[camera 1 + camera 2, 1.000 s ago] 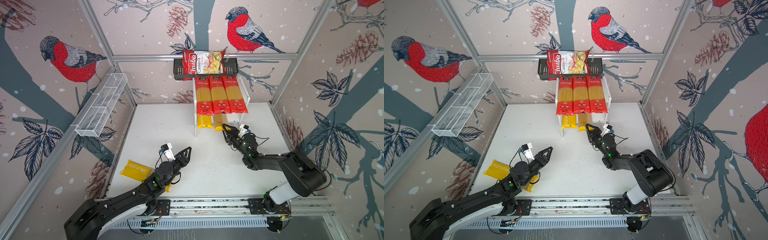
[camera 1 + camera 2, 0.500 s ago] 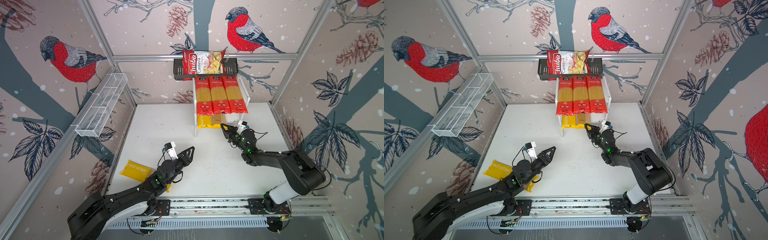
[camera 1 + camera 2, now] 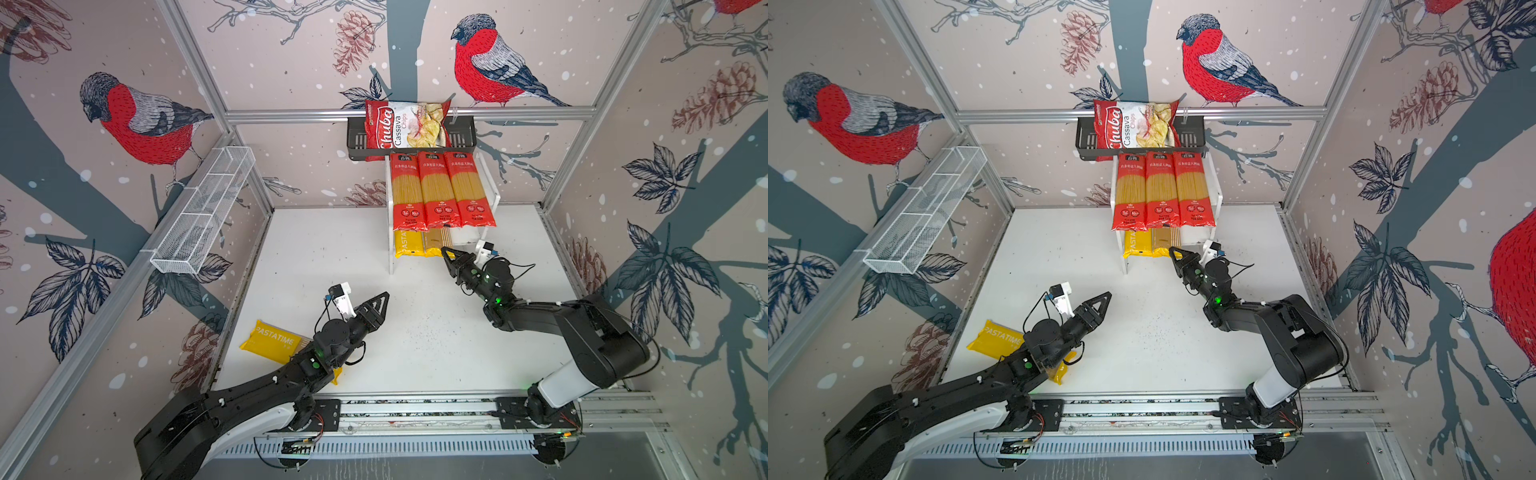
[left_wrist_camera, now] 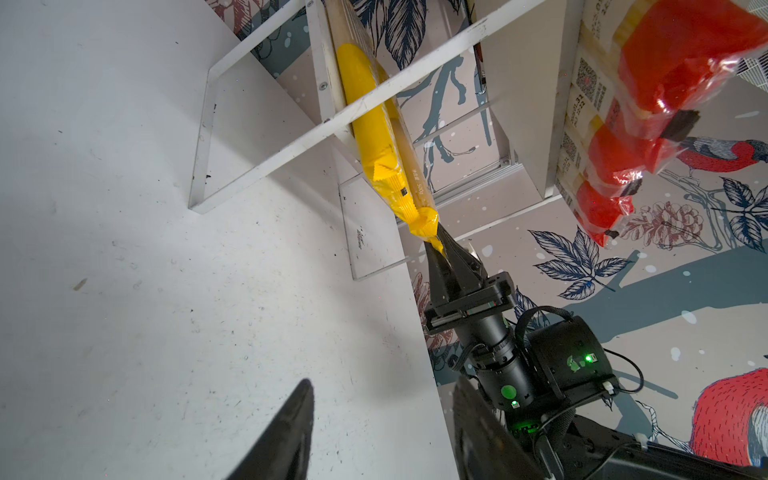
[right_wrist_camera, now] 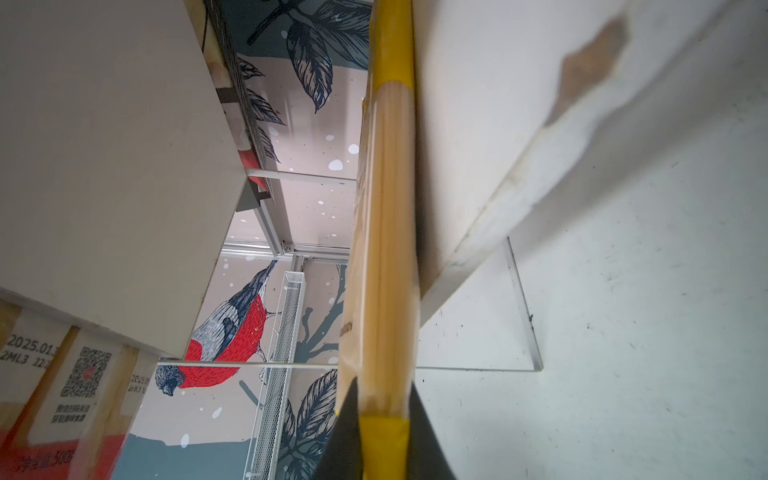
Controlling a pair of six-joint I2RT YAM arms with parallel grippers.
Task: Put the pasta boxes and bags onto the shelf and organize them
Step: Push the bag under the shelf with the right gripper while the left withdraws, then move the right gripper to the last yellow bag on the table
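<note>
Since a sec ago the right arm [image 3: 528,318] is reaching closer to the shelf [image 3: 390,262], and the 2nd yellow pack [image 3: 434,243] is sitting deeper on the btm tier, long axis front-to-back. The right jaws are clamping its yellow end. The yellow pack beside it [image 3: 406,245] is showing only "PASTA", rest hidden under the top board. Three red packs [image 3: 438,191] w/ Chinese text are lying side by side on top. The left jaws are gaping, empty, over the bench [image 3: 436,340]. That arm is covering part of the "PASTATIME" pack [image 3: 272,343].
</note>
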